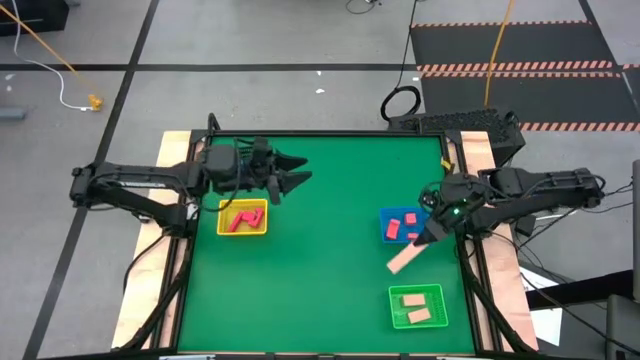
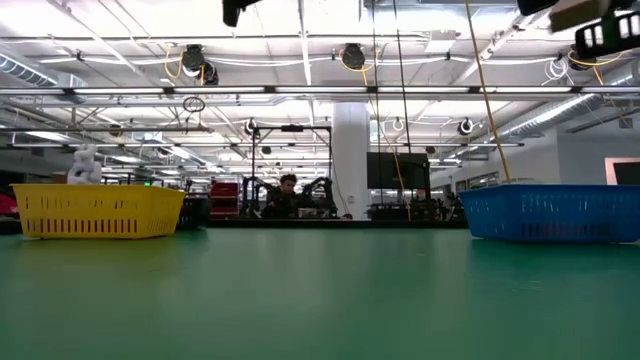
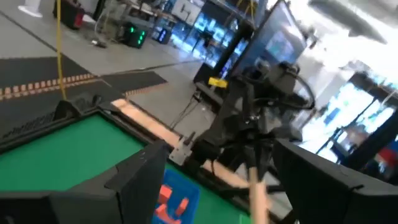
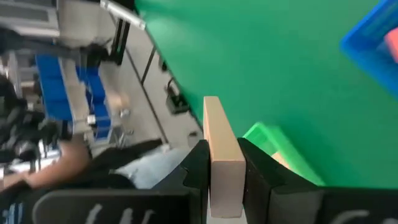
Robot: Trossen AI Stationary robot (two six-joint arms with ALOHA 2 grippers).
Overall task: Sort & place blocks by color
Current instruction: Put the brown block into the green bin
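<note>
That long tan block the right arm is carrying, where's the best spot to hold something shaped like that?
Across its two broad flat faces, near one end, coming in along its length, judging by how the right gripper holds the tan bar now. The bar is long and thin, so the flat sides give the fingers parallel surfaces, and the free end can go down into the green tray.

On the green tabletop (image 1: 320,260) stand a yellow tray (image 1: 243,219), a blue tray (image 1: 403,226) and a green tray (image 1: 416,306), well apart from each other.
</note>
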